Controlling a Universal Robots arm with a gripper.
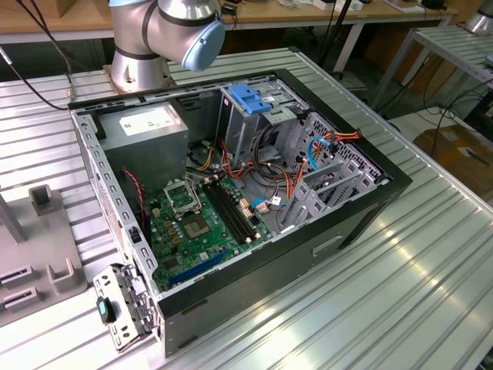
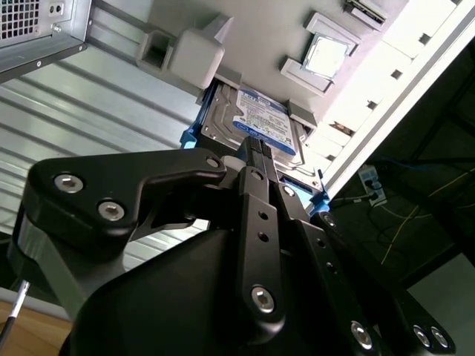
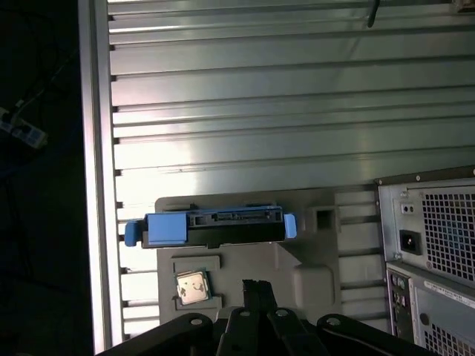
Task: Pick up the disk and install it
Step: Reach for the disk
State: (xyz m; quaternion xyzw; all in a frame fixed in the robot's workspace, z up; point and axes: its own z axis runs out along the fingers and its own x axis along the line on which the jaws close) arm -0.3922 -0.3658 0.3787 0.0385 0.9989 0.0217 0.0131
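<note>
Hovering above a flat grey fixture plate (image 3: 349, 252), the black gripper (image 3: 252, 285) of a silver-and-blue robot arm (image 1: 169, 31) is lined up over the disk (image 3: 215, 226), a flat rectangular silver-metal hard drive with a white-and-blue label and blue plastic rails along its edges. The disk stands on edge on the plate, which sits on the ribbed aluminium tabletop (image 3: 297, 111) just beside the rear of the open black-and-grey computer case (image 1: 385, 193), outside it. In the second wrist view the gripper (image 2: 256, 144) appears in front of the disk's (image 2: 252, 122) labelled face. It seems to hang clear of the metal, though the angle makes contact hard to rule out. The fingers appear pressed together with nothing between them.

A small square silver chip (image 3: 191, 287) rests in a recess of the plate near the disk.

By this evidence the work stands at the approach to the pick-up. Nothing is lifted, and the grey metal cage under the blue plastic bracket (image 1: 250, 96) inside the case has yet to receive a drive. A grasp would call for the fingers to part and straddle the disk squarely.
</note>
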